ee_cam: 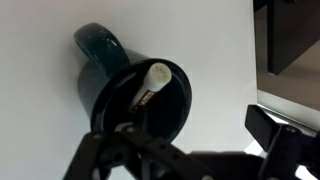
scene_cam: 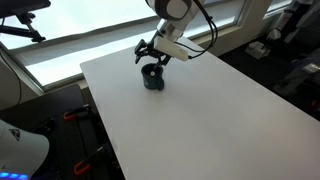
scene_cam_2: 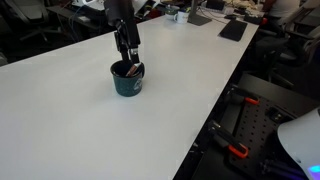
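A dark teal mug (scene_cam: 152, 78) (scene_cam_2: 127, 79) stands upright on the white table (scene_cam: 210, 110) (scene_cam_2: 70, 110). Its handle (ee_cam: 94, 44) points away in the wrist view. A white marker (ee_cam: 150, 84) with a red label leans inside the mug (ee_cam: 172, 110), tip toward the rim. My gripper (scene_cam: 152, 58) (scene_cam_2: 127, 58) (ee_cam: 190, 150) hangs just above the mug, open, holding nothing. In the wrist view one finger lies over the mug's mouth. The other finger (ee_cam: 282, 138) is out over bare table beside the mug.
The table's edges (scene_cam: 100, 120) (scene_cam_2: 215, 110) drop off to the floor. Windows run behind the table (scene_cam: 80, 40). Black equipment (scene_cam: 295, 40) stands off the table's side. A dark flat pad (scene_cam_2: 232, 30) and small items lie at the table's far end.
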